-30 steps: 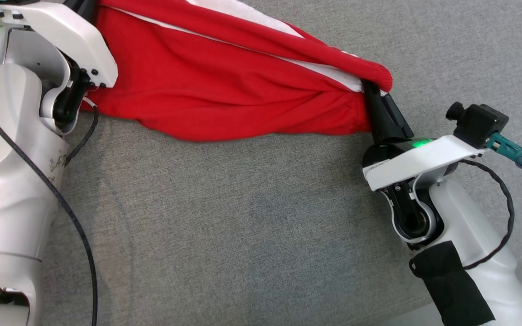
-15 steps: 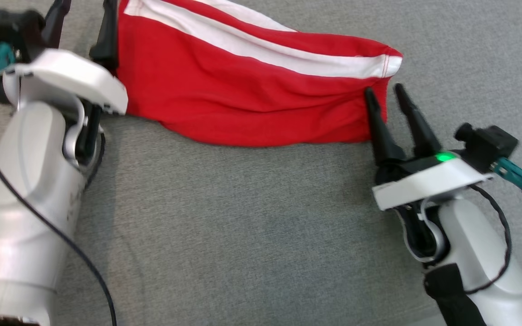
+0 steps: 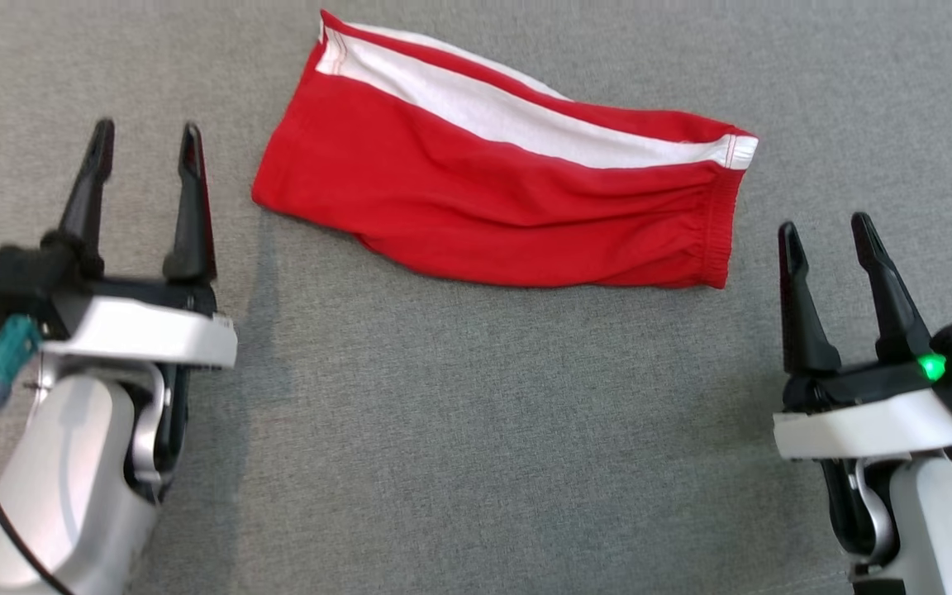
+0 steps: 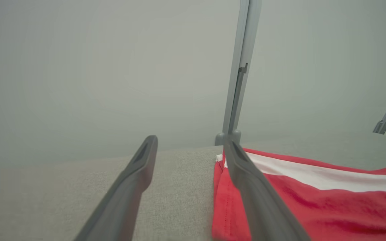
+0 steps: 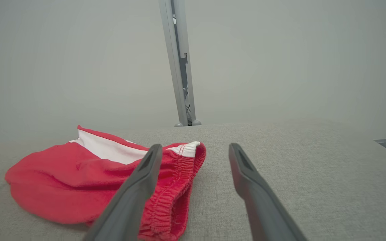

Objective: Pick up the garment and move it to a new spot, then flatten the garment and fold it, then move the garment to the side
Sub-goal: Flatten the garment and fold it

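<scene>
A red fabric garment with a white stripe (image 3: 509, 207), apparently a pair of shorts, lies on a grey woven-fabric bench (image 3: 459, 430), at twelve o'clock from the middle of the head view. It slants, with its hemmed end toward eleven o'clock and its gathered elastic waistband (image 3: 717, 227) toward two o'clock. The lower edge bulges, and the cloth near the waistband is creased into ridges.

The left tool (image 3: 146, 128) hovers at nine o'clock, just beside the hemmed end but apart from it. The right tool (image 3: 824, 223) hovers at four o'clock, near the waistband without touching it. Both tools have their two dark fingers spread wide and hold nothing.

The garment seems set down at its spot, so flattening looks like the step in hand. To do it well, each tool would likely pinch one end low, close to the bench, catching both layers. Both would then draw outward together, toward nine and three o'clock, with even tension so the ridges pull out. Pulling unevenly could drag the whole garment sideways instead of smoothing it.
</scene>
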Motion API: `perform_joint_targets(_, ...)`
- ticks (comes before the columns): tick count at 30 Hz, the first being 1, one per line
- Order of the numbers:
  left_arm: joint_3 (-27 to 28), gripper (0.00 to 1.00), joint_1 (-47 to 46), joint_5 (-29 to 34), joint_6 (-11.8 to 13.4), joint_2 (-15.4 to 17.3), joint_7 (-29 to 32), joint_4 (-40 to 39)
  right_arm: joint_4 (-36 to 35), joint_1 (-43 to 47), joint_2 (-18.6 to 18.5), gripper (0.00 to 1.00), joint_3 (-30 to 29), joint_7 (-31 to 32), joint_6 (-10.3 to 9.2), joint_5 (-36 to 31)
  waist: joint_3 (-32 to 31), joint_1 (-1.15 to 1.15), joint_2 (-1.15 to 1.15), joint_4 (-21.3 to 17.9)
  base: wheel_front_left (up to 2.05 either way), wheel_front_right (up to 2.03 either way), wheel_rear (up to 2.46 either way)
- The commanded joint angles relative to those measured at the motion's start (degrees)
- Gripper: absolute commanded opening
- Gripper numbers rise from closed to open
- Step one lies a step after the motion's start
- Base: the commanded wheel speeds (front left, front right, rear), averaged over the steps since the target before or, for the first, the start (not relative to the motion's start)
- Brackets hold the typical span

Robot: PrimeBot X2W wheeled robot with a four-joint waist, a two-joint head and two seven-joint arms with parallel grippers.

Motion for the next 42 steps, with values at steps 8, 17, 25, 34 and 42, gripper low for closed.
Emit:
perform_joint_targets(8,-0.22,1.00,8.90,0.68,3.07,1.39,1.70,-7.05,-0.20,5.48,-0.22,1.00,-2.40,-0.13,0.00,-2.50,-4.01,0.00,0.00,0.38,0.00,0.00,0.00)
perform_joint_targets(17,-1.26,1.00,8.92,-0.32,2.14,2.10,4.13,-8.86,-0.25,6.42,-0.21,1.00,-2.69,-0.14,0.00,-0.90,-4.14,0.00,0.00,0.26,0.00,0.00,0.00)
perform_joint_targets(25,-4.34,1.00,1.81,-2.01,-2.83,2.59,10.00,-4.91,0.23,5.01,-0.22,1.00,-1.45,-0.11,0.00,-0.46,-2.02,0.00,0.00,-1.29,0.00,0.00,0.00)
perform_joint_targets(34,-6.63,1.00,-8.76,-6.72,-9.31,2.34,21.26,10.59,0.78,3.30,-0.22,1.00,0.42,-0.13,0.00,1.87,1.09,0.00,0.00,-5.20,0.00,0.00,0.00)
perform_joint_targets(42,-5.51,1.00,-12.01,-10.04,-10.31,2.32,25.45,20.42,1.00,3.40,-0.21,1.00,0.90,-0.13,0.00,3.64,2.13,0.00,0.00,-6.85,0.00,0.00,0.00)
